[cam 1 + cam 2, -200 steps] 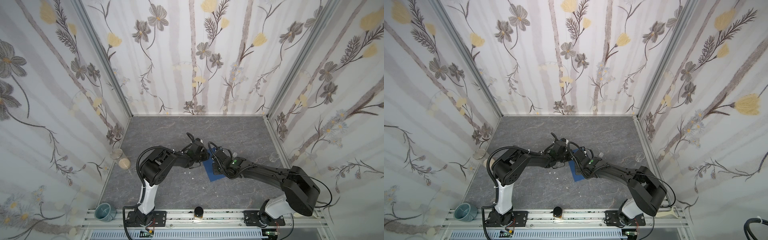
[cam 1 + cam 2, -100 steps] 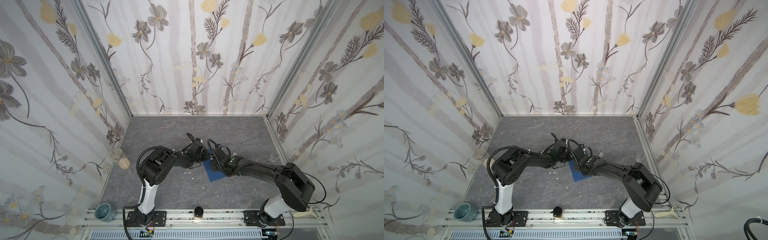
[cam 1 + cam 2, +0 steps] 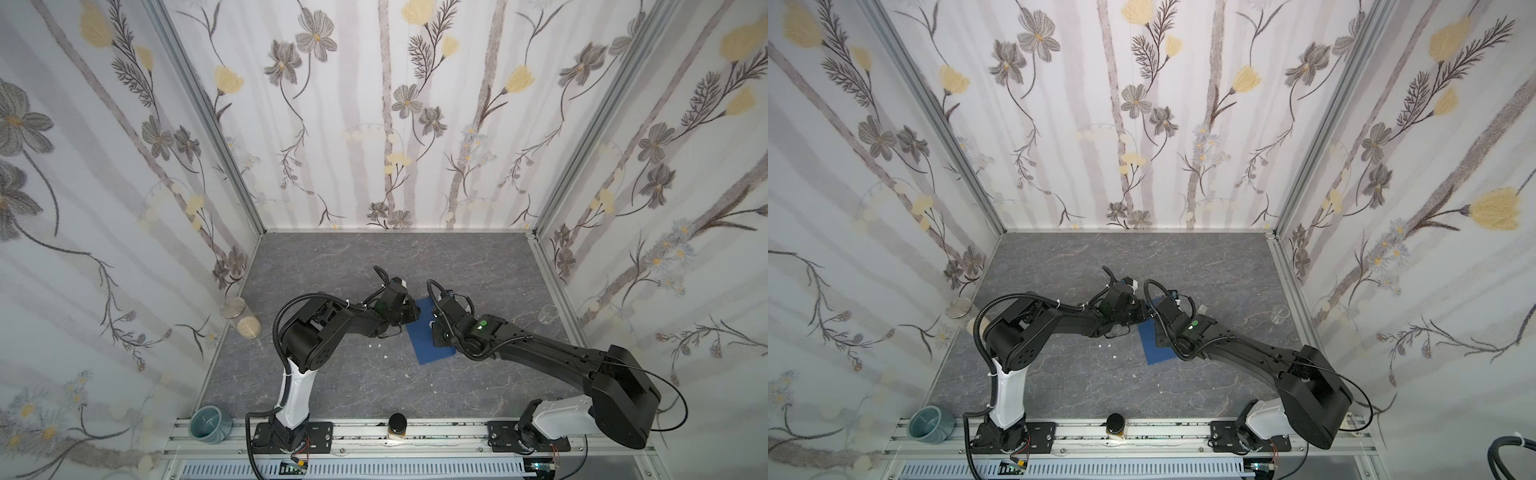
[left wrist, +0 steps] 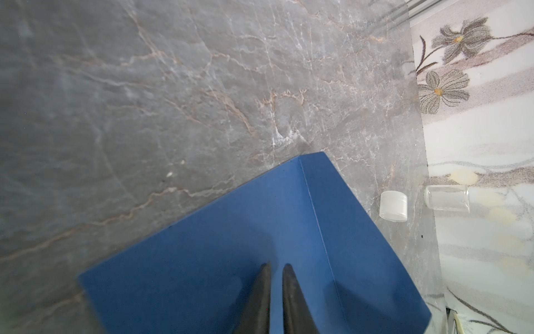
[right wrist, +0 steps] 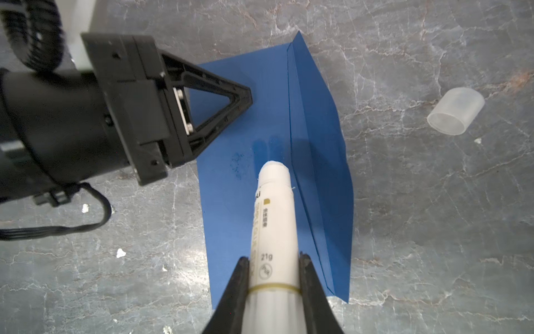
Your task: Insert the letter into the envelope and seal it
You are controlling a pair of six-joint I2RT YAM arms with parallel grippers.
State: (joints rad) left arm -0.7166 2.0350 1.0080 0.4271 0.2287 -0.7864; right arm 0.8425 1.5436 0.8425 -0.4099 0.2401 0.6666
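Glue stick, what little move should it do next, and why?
Probably slide the glue stick, gripped by the right gripper, a little way along the envelope beside the flap crease. Its cap is off, its tip sits at the blue paper with only short faint streaks ahead, and the left gripper seems to pin the envelope down.

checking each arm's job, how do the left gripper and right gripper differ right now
The left gripper holds nothing, jaws almost together; the right gripper is clamped on the glue stick. The left gripper's tips appear to press on the envelope; the right gripper sits above it, aiming the glue stick's tip at the paper. Both work over the envelope.
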